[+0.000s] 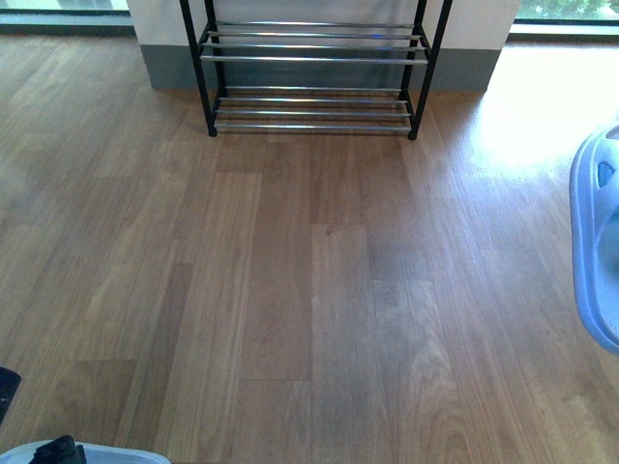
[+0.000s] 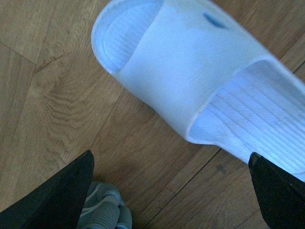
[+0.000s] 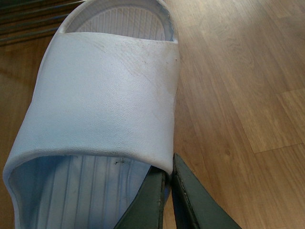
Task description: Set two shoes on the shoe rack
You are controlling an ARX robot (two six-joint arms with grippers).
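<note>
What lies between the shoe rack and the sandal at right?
Only bare wooden floor separates the shoe rack and the pale blue sandal, seen in the front view.

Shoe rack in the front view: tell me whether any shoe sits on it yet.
No, both visible tiers of the shoe rack show only bare chrome rods, with no shoe resting on them.

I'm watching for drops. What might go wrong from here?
The right gripper pinches only one side of the right slide's strap, so the slide may twist or slip in transit. The left gripper is open and the left slide lies askew, mostly beyond it, so closing now may miss.
</note>
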